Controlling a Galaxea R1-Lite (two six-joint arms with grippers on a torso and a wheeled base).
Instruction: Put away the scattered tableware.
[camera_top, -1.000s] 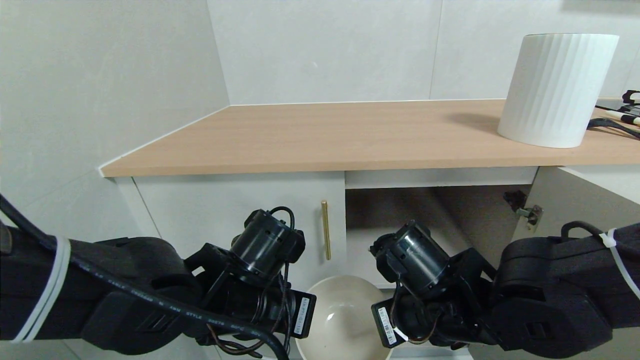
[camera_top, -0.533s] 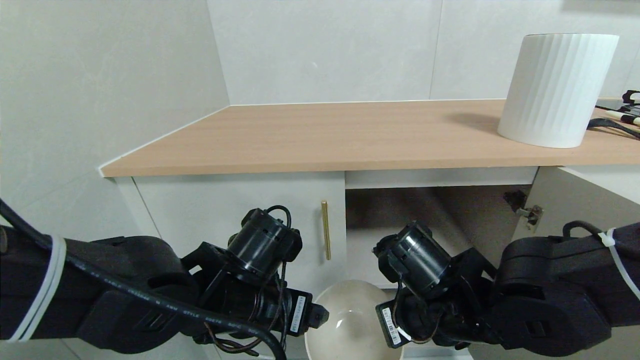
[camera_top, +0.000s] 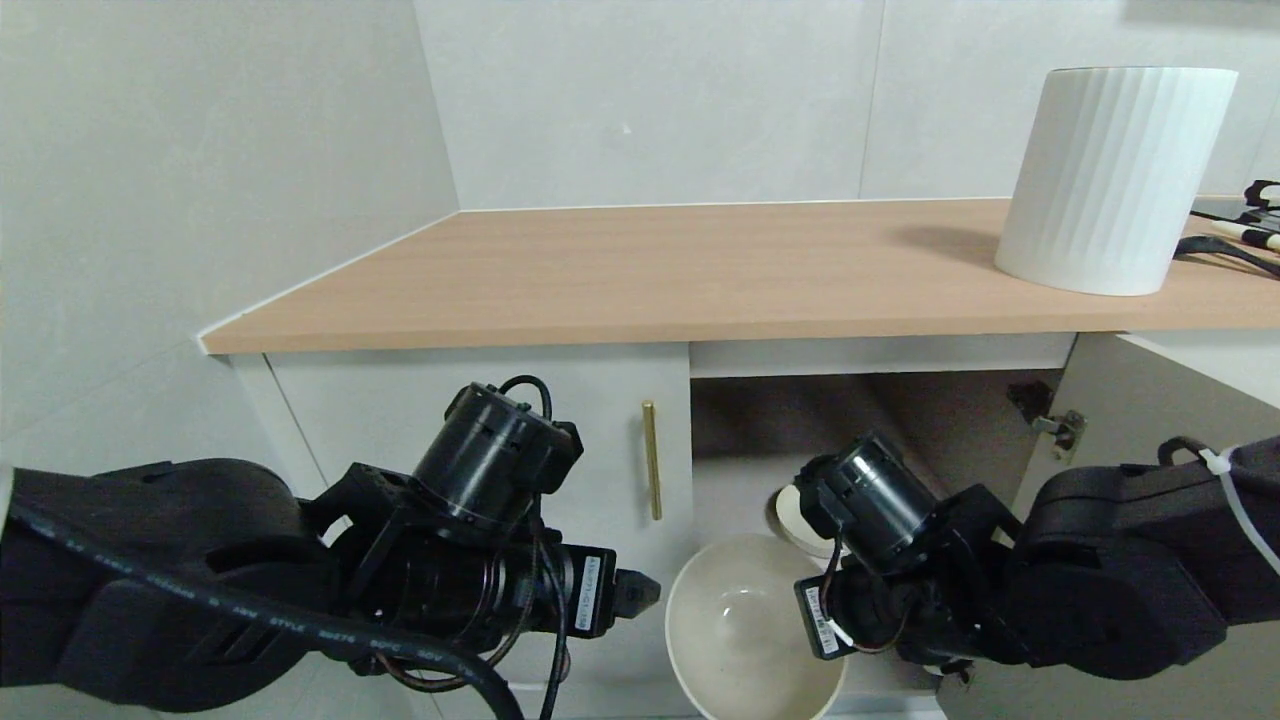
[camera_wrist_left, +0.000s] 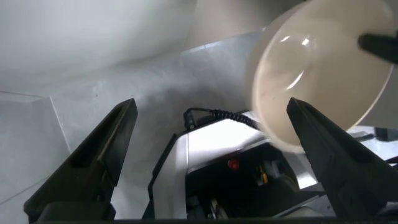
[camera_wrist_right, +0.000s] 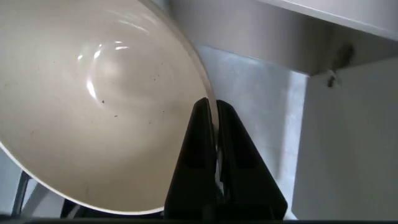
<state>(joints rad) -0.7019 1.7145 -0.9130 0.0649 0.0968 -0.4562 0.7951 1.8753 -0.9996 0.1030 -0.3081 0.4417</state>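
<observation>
A cream bowl (camera_top: 750, 625) hangs tilted in front of the open cabinet (camera_top: 900, 420), below the counter. My right gripper (camera_top: 842, 632) is shut on the bowl's right rim. In the right wrist view its fingers (camera_wrist_right: 200, 143) pinch the rim of the bowl (camera_wrist_right: 106, 106). My left gripper (camera_top: 643, 590) is to the left of the bowl, a small gap away, and it is open. The left wrist view shows that gripper (camera_wrist_left: 211, 107) with nothing between its fingers and the bowl (camera_wrist_left: 311, 68) beyond them.
A pale round dish (camera_top: 790, 510) sits inside the cabinet behind the bowl. The left cabinet door (camera_top: 480, 400) is closed, with a gold handle (camera_top: 651, 460). The right door (camera_top: 1150, 400) stands open. On the wooden counter (camera_top: 650, 270) are a white ribbed container (camera_top: 1115, 180) and cables (camera_top: 1235, 240).
The right gripper has carried the bowl to the right, nearer the open cabinet. The left gripper has opened, and a gap now shows between it and the bowl.
</observation>
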